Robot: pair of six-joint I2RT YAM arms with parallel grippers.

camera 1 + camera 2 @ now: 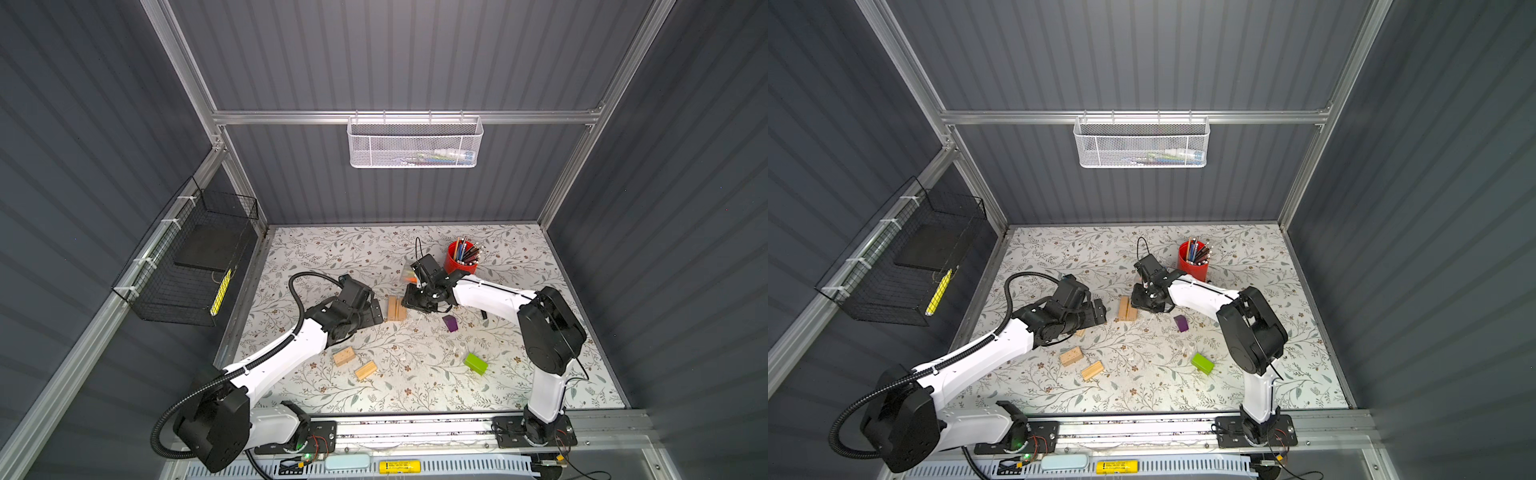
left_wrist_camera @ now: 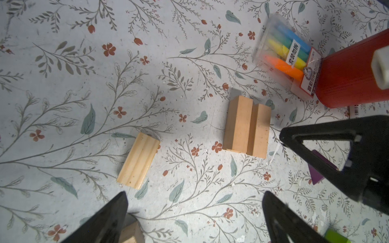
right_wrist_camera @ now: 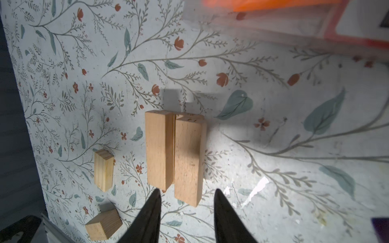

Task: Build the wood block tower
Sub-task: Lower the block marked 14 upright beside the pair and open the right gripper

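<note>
1. Where the floral table (image 1: pixel 519 257) has its middle, two tan wood blocks (image 1: pixel 397 308) sit touching, side by side.
2. The right gripper (image 3: pixel 187 192), jaws narrowly parted, grips nothing just beside them.
3. The left gripper (image 2: pixel 195 194) gapes wide, empty, opposite.
4. The purple block (image 1: pixel 450 323) and the green block (image 1: pixel 476 363) lie apart.

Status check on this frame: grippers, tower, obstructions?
Left gripper open, empty. Right gripper open beside tan pair, not touching. Purple block, green block loose. Red cup farther back.
</note>
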